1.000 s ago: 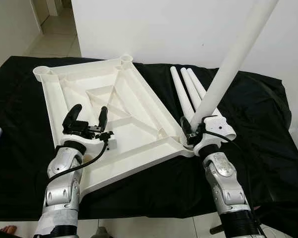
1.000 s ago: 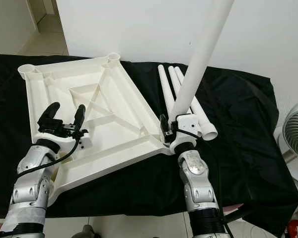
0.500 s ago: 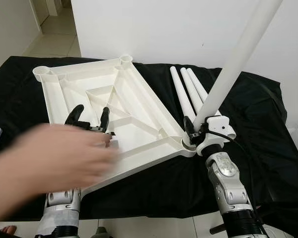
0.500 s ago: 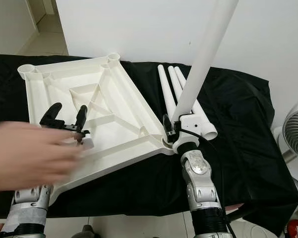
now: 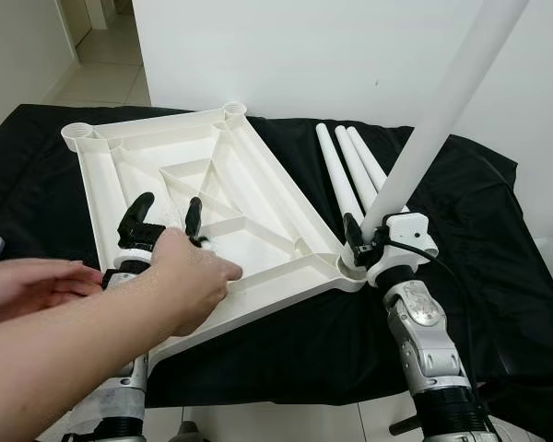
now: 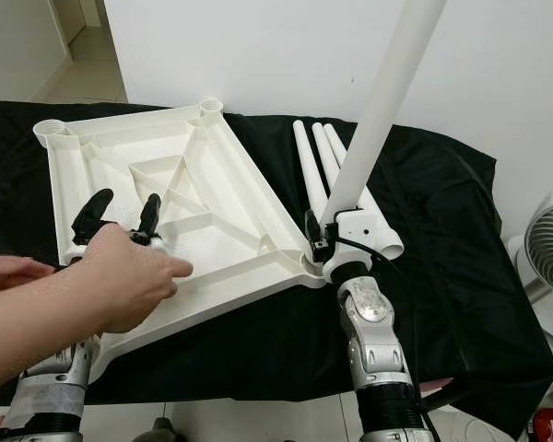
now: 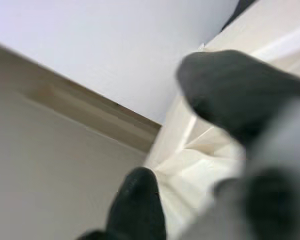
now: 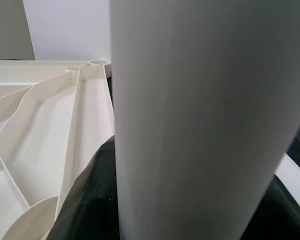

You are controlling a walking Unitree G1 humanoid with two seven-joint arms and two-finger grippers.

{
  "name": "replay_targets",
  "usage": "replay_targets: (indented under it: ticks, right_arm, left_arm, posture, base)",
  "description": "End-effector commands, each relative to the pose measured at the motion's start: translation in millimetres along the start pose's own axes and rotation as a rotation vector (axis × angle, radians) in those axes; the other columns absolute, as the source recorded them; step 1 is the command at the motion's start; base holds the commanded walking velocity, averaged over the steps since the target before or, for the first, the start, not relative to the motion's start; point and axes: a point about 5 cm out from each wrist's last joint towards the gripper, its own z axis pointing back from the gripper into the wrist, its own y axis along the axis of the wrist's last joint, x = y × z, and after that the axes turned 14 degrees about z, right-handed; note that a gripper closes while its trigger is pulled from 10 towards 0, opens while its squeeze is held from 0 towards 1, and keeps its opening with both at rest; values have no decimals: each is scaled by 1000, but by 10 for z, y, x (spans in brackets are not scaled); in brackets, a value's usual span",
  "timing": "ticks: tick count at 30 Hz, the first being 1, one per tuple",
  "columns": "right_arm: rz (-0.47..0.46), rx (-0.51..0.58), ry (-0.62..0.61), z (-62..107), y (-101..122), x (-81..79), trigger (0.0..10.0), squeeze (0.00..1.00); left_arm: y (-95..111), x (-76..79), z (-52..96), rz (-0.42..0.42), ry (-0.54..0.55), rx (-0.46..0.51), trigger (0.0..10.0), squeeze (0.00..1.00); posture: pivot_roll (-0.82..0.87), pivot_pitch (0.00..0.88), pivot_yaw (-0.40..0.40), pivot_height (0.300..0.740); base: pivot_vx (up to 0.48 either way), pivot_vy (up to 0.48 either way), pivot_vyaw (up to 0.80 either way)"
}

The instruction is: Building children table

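The right claw (image 5: 361, 241) is gripping a white table leg (image 5: 440, 117), standing its lower end at the near corner of the upturned tabletop (image 5: 258, 212) on the black-draped bench (image 5: 470, 230). The left claw (image 5: 163, 221) is hovering spread open above the tabletop, holding nothing, with a person's hand (image 5: 192, 281) covering its wrist.

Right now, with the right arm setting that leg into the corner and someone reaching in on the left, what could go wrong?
1. A person's hand rests right at the open left gripper; closing or moving it could pinch fingers.
2. The table leg held by the right gripper leans away from upright, so pushing down may jam it in the corner socket.
3. Forcing it could shift the tabletop.
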Motion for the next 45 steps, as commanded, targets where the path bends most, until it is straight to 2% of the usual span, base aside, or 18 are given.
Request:
replay_targets:
  ticks: [1, 45]
  right_arm:
    - [5, 12, -13, -8, 10, 34, 10000, 0]
    - [-1, 20, -25, -31, 6, 40, 10000, 0]
  left_arm:
    - [-34, -25, -3, 1, 73, 3, 10000, 0]
    - [10, -45, -13, -12, 68, 13, 10000, 0]
  posture:
    - [29, 0, -48, 740]
    - [39, 0, -44, 740]
  base:
    - [0, 0, 0]
    - [0, 0, 0]
